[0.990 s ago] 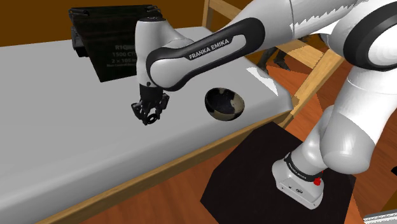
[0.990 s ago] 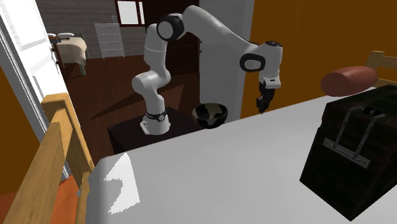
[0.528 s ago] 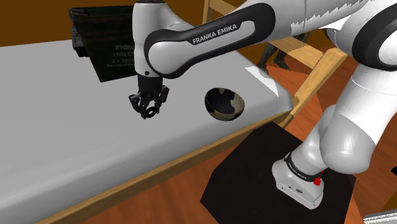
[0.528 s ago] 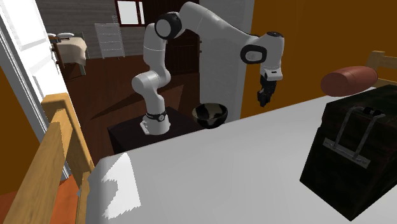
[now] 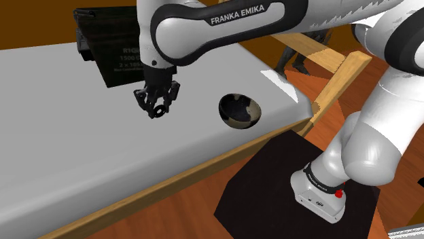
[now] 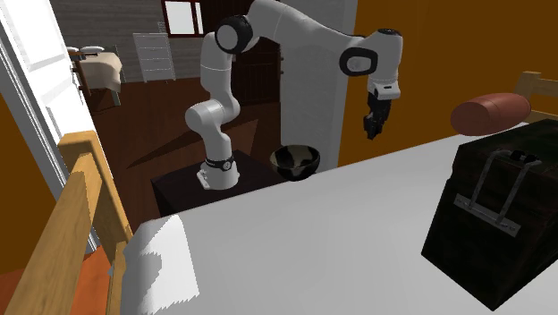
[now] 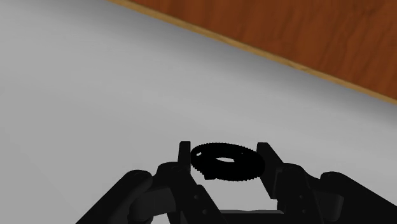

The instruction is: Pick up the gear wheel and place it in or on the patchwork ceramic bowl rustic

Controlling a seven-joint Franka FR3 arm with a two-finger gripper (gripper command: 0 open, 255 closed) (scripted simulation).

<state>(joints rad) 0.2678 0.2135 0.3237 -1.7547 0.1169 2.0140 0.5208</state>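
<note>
Black toothed gear wheel [image 7: 226,162] pinched across its rim by clenched jaws, lying flat between them. Held clear above grey bed top [image 5: 61,149], left of centre in shoulder view; the height is probably for clearing the bowl's rim. Dark round bowl with cream patches [image 5: 240,111] right of centre, near bed's wooden edge, well apart from gear. Boxy black trunk [image 5: 109,47] at upper left. Likely next: carry across to bowl, then release.

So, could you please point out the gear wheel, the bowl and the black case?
gear wheel [image 7: 248,165], wrist view, toothed ring.
bowl [image 5: 239,111], shoulder view, inner wall.
black case [image 6: 483,259], second exterior view, strapped side.
</note>
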